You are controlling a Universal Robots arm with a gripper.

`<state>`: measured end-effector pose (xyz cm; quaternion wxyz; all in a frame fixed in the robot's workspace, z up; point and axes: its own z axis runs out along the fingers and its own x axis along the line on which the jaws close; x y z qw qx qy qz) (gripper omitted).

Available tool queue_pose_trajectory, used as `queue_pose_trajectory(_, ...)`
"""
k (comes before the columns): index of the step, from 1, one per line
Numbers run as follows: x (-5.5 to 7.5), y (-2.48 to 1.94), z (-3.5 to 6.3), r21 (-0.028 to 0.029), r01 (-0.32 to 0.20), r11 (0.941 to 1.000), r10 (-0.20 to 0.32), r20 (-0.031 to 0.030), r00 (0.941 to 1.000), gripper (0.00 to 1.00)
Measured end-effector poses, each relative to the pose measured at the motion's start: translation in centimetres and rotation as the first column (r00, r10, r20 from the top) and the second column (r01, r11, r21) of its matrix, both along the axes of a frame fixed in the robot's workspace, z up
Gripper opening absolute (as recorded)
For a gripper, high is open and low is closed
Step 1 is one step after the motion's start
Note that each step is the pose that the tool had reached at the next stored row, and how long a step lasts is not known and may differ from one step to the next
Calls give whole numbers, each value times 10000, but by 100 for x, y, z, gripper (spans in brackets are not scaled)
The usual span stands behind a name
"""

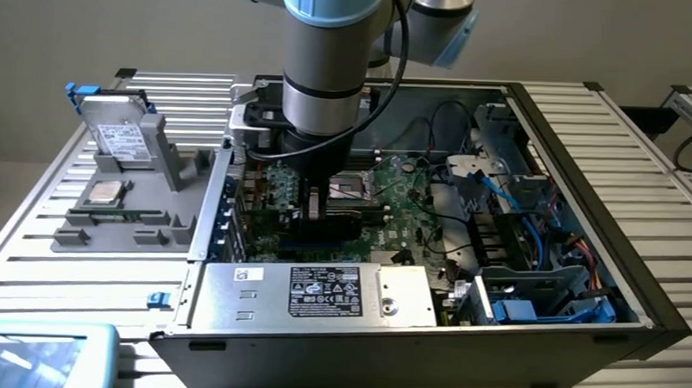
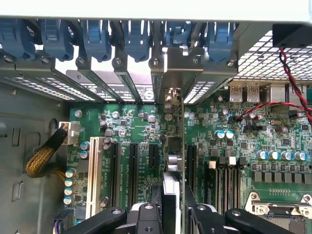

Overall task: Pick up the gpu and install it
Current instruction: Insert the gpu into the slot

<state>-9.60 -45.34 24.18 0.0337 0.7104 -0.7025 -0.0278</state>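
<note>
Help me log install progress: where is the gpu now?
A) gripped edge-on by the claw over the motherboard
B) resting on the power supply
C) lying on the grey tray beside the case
A: the wrist view shows the gpu standing edge-on, clamped in the claw, directly above the motherboard.

Soft, even light falls from above in the exterior view; the arm [image 1: 325, 64] shadows the motherboard [image 1: 406, 205] beneath it. In the wrist view, glare whitens the gpu [image 2: 170, 192] edge and the rear slot openings [image 2: 63, 66].
</note>
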Motion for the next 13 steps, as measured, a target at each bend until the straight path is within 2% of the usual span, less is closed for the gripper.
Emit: queue_pose_trajectory(13,-2,-5,0,0,-26,10000,26,1,10000,28)
